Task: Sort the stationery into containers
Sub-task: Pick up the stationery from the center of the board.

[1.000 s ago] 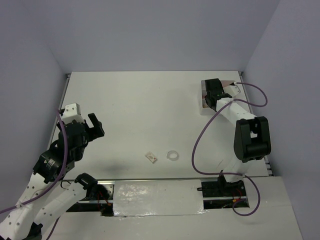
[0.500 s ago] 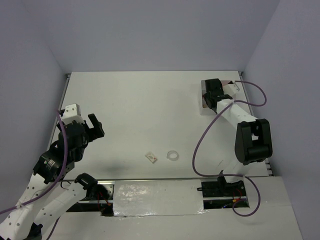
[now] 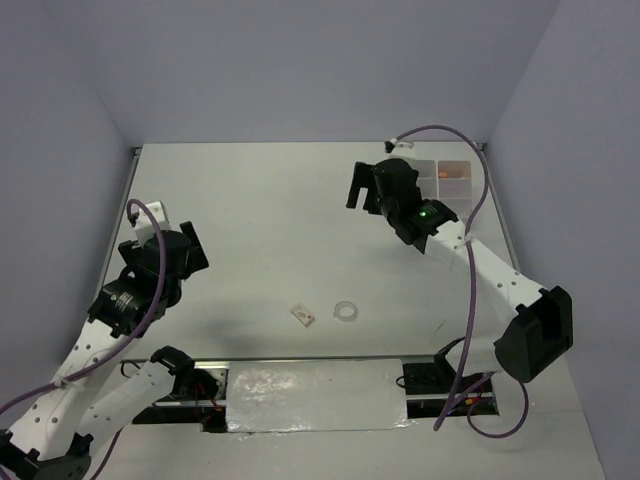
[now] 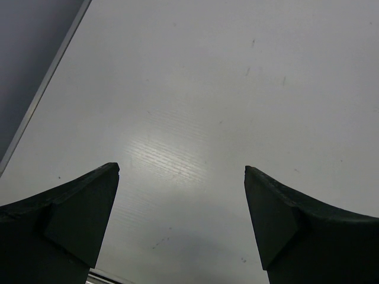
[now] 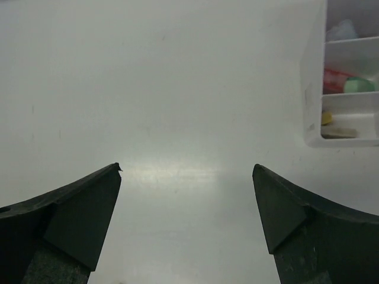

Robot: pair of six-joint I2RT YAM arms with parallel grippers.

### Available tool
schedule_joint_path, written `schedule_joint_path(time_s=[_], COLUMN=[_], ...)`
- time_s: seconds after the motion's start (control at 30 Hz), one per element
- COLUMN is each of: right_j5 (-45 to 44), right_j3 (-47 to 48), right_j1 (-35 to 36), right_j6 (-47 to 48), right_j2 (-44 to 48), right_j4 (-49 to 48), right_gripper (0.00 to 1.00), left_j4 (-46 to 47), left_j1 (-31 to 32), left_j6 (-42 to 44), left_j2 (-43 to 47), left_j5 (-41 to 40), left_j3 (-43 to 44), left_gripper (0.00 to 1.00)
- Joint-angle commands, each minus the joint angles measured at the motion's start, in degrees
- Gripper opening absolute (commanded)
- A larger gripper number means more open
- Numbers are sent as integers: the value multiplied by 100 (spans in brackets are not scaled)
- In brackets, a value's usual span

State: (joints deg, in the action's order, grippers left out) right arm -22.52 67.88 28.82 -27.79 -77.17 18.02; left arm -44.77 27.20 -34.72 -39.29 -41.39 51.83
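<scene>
Hovering at the left, my left pincer [image 4: 180,171] has its jaws spread wide over the tabletop [image 4: 195,89], gripping nothing. Toward the middle lies a small white eraser [image 3: 303,315], with the clear tape ring [image 3: 346,312] just beside it on its right, not touching. My right pincer [image 5: 186,168] is spread wide too, nothing between the jaws. At far right stand the white trays [image 5: 312,100], with red, green and yellow pieces inside.

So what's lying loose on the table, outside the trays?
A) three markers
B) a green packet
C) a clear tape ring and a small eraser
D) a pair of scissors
C: only the tape ring and the small eraser lie out on the table, side by side, well apart from the trays.
</scene>
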Motion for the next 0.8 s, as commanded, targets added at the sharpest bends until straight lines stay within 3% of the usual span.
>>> schedule_joint_path(time_s=[0.0, 0.2, 0.3, 0.6, 0.77], right_j5=[529, 1127, 987, 671, 749], right_j3=[69, -196, -275, 304, 656], right_j1=[779, 1749, 2285, 3383, 3648], right_j6=[968, 846, 670, 415, 415], right_j2=[122, 202, 9, -1625, -2355], right_j4=[912, 957, 783, 1089, 1169], right_gripper=[100, 100, 100, 100, 99], left_j4=[-58, -31, -58, 13, -5], left_j1=[-337, -584, -611, -611, -611], left_j6=[-176, -184, -237, -211, -228], left_j2=[-70, -70, -18, 158, 211], left_j5=[-248, -186, -229, -186, -229], left_j3=[240, 231, 231, 187, 178], left_gripper=[99, 99, 99, 99, 99])
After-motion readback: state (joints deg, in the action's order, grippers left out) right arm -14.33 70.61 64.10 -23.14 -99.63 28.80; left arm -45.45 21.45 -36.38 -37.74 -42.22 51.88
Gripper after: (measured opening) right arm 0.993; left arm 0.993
